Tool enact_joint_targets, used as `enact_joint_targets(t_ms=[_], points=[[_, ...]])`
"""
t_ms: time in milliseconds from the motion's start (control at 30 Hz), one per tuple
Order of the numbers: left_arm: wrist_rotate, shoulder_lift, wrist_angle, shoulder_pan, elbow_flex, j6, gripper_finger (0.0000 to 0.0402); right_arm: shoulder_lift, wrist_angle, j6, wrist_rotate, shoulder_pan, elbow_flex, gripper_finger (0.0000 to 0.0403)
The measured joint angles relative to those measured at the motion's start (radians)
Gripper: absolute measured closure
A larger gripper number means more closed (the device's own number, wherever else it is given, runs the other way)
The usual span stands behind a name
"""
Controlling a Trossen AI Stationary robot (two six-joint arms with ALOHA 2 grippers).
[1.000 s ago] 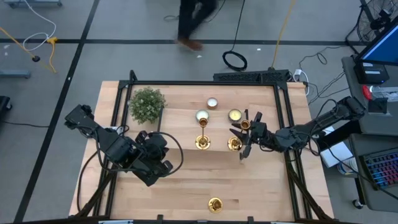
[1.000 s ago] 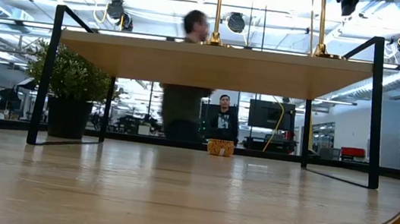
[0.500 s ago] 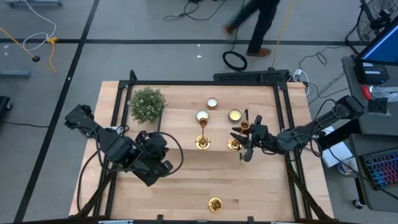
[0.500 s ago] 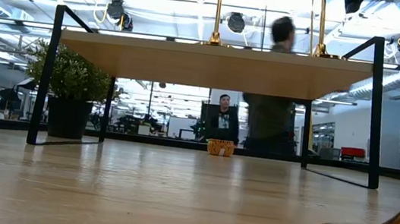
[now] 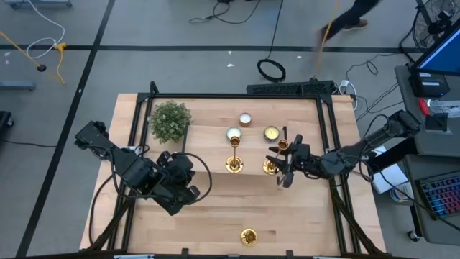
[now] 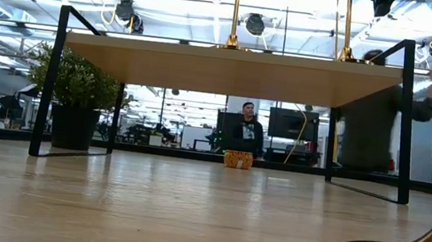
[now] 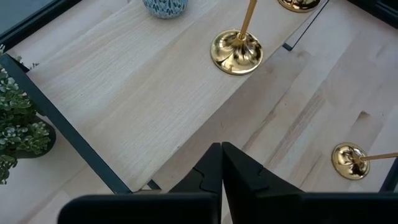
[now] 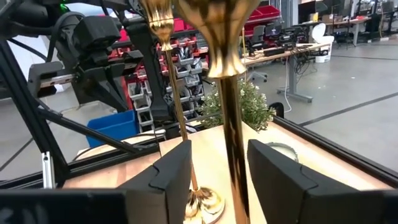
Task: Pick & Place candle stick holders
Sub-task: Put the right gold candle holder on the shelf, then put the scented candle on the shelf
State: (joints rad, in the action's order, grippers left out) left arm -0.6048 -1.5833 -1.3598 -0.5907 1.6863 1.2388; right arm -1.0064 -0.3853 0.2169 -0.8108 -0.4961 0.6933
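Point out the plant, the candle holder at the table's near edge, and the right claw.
plant [image 5: 170, 121], high view, leafy top.
near-edge candle holder [image 5: 248, 235], high view, its cup.
right claw [image 5: 281, 162], high view, between the fingertips.

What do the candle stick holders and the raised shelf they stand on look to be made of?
The candle stick holders look like polished brass or gold-plated metal: mirror-like golden sheen with bright highlights; plating versus solid can't be told. The raised shelf looks like pale, matte wood with visible grain lines, on a dark frame, likely painted metal.
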Motion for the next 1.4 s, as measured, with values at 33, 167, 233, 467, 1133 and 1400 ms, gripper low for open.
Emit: enact_joint_targets(t_ms=[33,167,233,467,1133,1400], points=[[0.000,0.000,0.000,0.000,0.000,0.000,0.0386,0.003,0.000,0.000,-0.005,-0.003,0.000,0.0242],[0.000,0.000,0.000,0.000,0.000,0.000,0.0382,0.020,0.002,0.000,-0.067,-0.024,0.000,0.0221],[-0.001,0.000,0.000,0.000,0.000,0.000,0.0387,0.034,0.010,0.000,-0.111,-0.040,0.000,0.0212],[-0.010,0.000,0.000,0.000,0.000,-0.001,0.0392,0.088,0.048,0.011,-0.132,-0.101,0.000,0.0187],[-0.009,0.008,-0.008,0.008,0.000,-0.027,0.0382,0.198,0.076,0.141,-0.102,-0.434,0.000,0.0190],[-0.030,0.069,-0.006,0.067,0.000,-0.085,0.0398,0.175,0.076,0.317,-0.035,-0.490,0.000,0.0191]])
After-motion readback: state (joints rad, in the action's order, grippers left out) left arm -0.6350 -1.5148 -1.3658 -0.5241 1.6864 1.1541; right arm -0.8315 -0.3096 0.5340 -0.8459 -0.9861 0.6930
